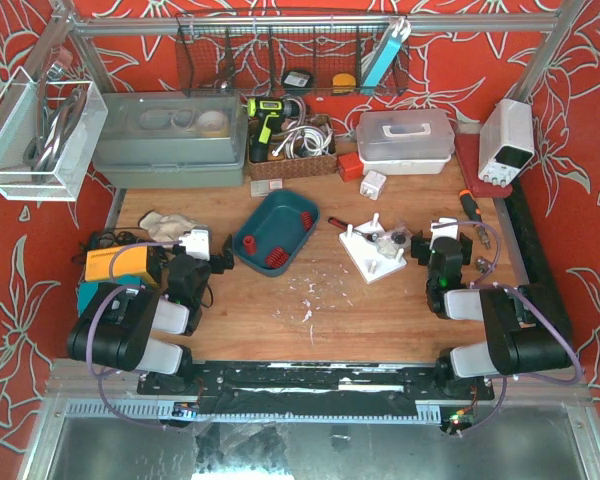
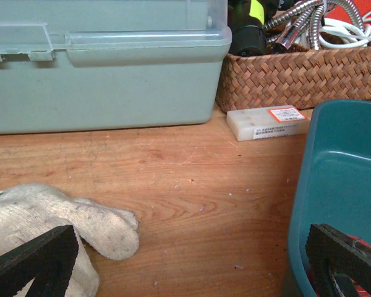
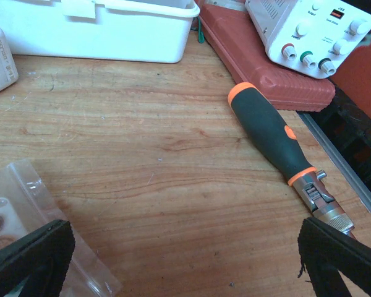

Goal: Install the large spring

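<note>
A teal tray (image 1: 280, 215) sits in the middle of the table with red springs (image 1: 275, 256) in it; its rim shows in the left wrist view (image 2: 309, 185). A white fixture plate (image 1: 370, 252) with small parts lies to its right. My left gripper (image 1: 216, 262) is open and empty, just left of the tray, its fingertips (image 2: 31, 260) wide apart over bare wood. My right gripper (image 1: 442, 238) is open and empty, right of the fixture, its fingertips (image 3: 343, 260) wide apart over bare wood.
A white glove (image 2: 43, 216) lies by the left gripper. A screwdriver (image 3: 275, 139) lies ahead of the right gripper. At the back stand a grey bin (image 1: 170, 140), a wicker basket (image 1: 295, 150), a white box (image 1: 405, 140) and a power supply (image 1: 507, 140). A clear bag (image 3: 25, 204) lies left.
</note>
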Tool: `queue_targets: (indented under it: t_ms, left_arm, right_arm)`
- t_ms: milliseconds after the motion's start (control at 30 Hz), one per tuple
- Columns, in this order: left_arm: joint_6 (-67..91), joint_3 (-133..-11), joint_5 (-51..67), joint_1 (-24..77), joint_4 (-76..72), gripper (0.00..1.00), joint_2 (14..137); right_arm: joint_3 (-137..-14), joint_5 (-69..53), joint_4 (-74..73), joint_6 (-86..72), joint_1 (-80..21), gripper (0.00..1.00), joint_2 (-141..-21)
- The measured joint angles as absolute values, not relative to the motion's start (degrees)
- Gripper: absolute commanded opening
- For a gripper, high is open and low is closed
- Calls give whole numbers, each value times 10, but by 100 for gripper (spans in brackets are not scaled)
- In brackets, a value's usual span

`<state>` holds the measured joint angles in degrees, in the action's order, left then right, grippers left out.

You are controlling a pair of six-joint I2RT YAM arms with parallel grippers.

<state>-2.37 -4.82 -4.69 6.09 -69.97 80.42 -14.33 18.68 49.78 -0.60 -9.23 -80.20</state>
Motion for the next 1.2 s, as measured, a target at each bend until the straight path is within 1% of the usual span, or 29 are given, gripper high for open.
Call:
queue_targets:
  t_ms: [700,867,933,1033,1133,1200]
  left_arm:
    - [-24,-52,-49,61,-690,100,802]
    - [-20,-118,-55,61,-571,100,732]
    - [-10,-157,-57,61,-519,100,697]
    - [25,-218,-62,61,-434,100,658]
    - [68,-288,-62,61,-331,100,639]
    - [97,-334,-58,61,-263,100,632]
  right_arm:
    - [-144,195,496,-6,-92,99,-800]
    - [-144,195,486,-4,-90,99,-781]
    - [-152,195,423,-3,-90,99,-730]
    - [-214,195,297,-9,-90,99,-620]
    - [-285,194,228,-26,-90,99,-540]
    - [-327,192,180,-48,-90,99,-508]
